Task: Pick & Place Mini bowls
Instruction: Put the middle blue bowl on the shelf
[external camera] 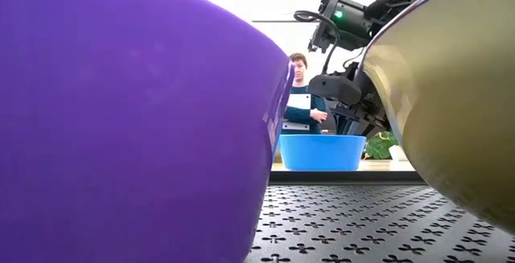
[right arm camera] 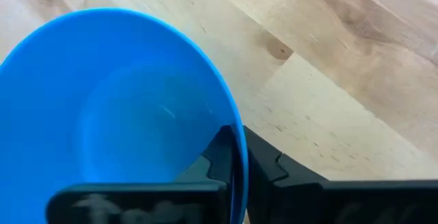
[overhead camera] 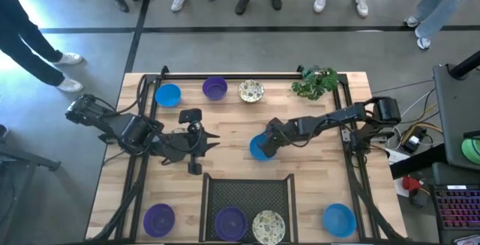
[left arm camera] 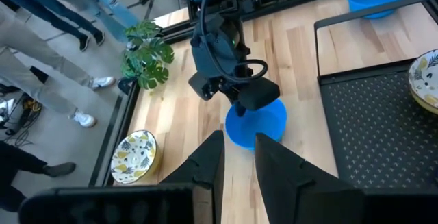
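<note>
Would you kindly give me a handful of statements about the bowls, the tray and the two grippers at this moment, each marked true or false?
1. The right gripper is shut on the rim of a blue bowl at mid-table. True.
2. The black mesh tray holds three bowls. False: it holds two, a purple bowl and a cream patterned bowl.
3. The left gripper holds a purple bowl. False: it is open and empty, pointing toward the blue bowl.
4. A leafy plant stands at the table's far right corner. True.
5. Three bowls sit along the table's far edge. True.
</note>
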